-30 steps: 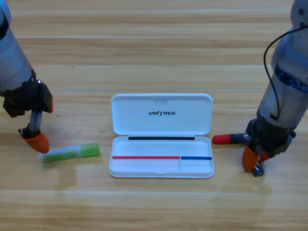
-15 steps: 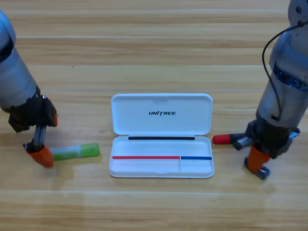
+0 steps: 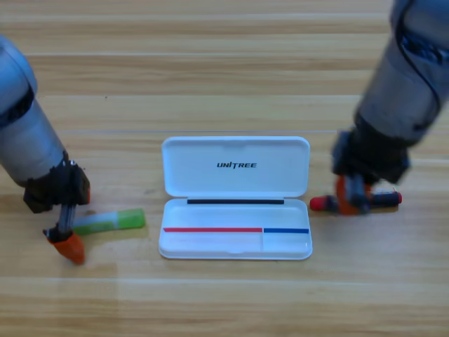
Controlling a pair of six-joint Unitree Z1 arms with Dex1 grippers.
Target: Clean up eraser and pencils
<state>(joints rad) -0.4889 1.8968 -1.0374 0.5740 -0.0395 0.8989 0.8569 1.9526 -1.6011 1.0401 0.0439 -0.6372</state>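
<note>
The pale stick with the bright green end (image 3: 109,221) lies flat on the table, left of the open white case (image 3: 236,184). My left gripper (image 3: 67,244) points down just beyond the stick's pale left end, its orange tip on the table slightly below the stick. The red-capped pencil (image 3: 319,203) lies right of the case, cap toward the case and dark body (image 3: 386,199) running to the right. My right gripper (image 3: 349,200) is down over this pencil's middle and hides that part. The eraser is not in sight.
The case lies open in the middle of the table, lid (image 3: 236,151) folded back and tray (image 3: 210,243) toward the front. Both grey arms come in from the upper corners.
The right gripper has swung up and left from the spot below the pencil's right end onto its middle. The left gripper has moved down and slightly right, past the green stick's left end.
</note>
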